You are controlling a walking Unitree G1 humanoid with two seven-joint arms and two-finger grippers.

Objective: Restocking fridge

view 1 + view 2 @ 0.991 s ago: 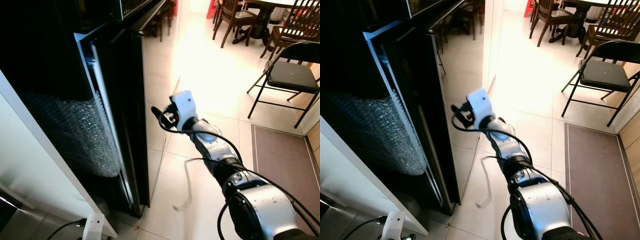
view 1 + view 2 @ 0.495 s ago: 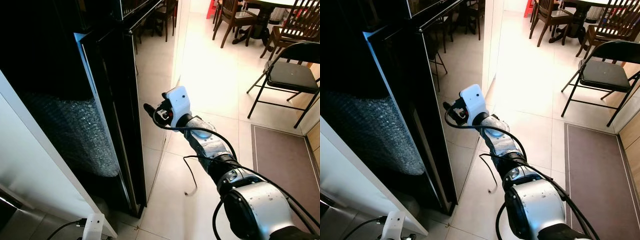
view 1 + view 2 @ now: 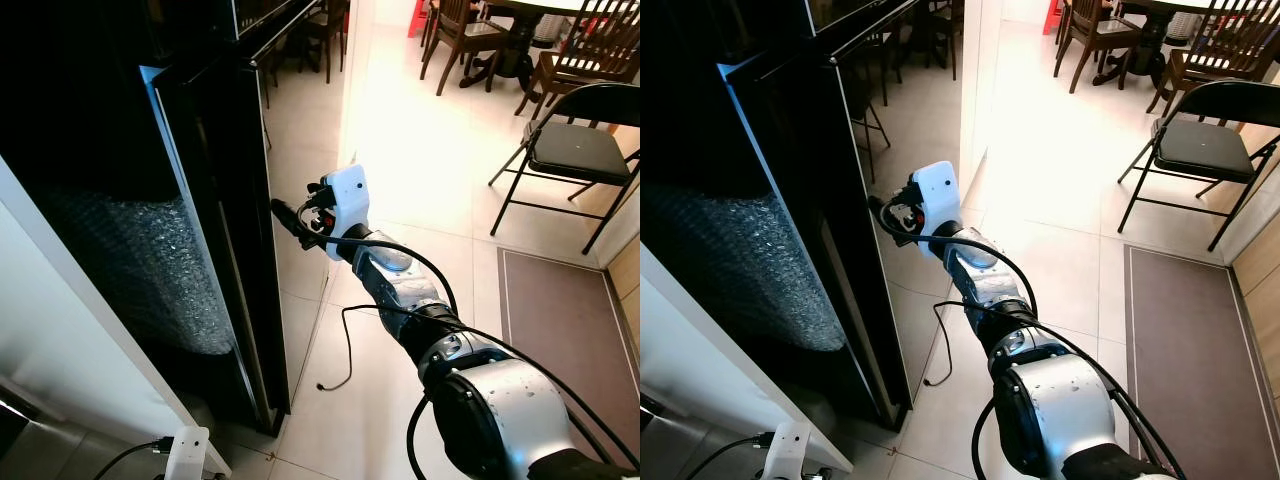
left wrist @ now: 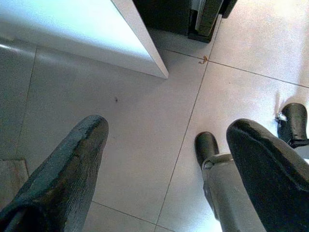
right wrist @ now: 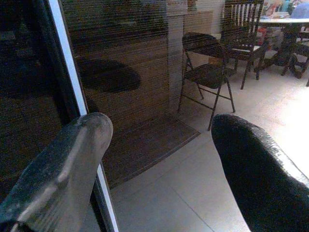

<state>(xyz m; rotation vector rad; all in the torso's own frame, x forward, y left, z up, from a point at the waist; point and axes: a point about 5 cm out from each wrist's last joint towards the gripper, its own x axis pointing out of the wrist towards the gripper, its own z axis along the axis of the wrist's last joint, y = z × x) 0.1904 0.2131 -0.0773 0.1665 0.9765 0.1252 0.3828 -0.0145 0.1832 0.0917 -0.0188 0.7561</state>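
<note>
- Right claw [image 3: 283, 213] in the left eye view reaches out at the end of the stretched silver arm, its tips touching or just short of the glossy black glass fridge door [image 3: 225, 200], which stands ajar at the left of the scene. I judge that door tall, stiff and fairly heavy, its slick glass face offering no hold; the light-coloured free edge is the place to hook or push. A bubble-wrapped bulk [image 3: 150, 265] shows in the dark interior on the left. A loose black cable [image 3: 345, 345] sags from the forearm over the pale floor tiles [image 3: 420, 170].
- Right eye view gives the same reach: the white wrist housing [image 3: 933, 193] sits just right of the door face, the forearm rising from the near shoulder toward the far left. A black folding chair [image 3: 1200, 150] stands well apart at the far right beside a brown mat [image 3: 1185, 340].
- Left wrist view looks down at grey floor tiles [image 4: 145, 121]; the left claw [image 4: 169, 145] hangs idle, fingers spread wide, with the robot's black foot [image 4: 206, 145] near it.
- Right wrist view shows both fingers [image 5: 67, 159] spread apart with nothing between them, the door's pale edge strip [image 5: 72, 82] running behind one finger and the room mirrored in the glass.
</note>
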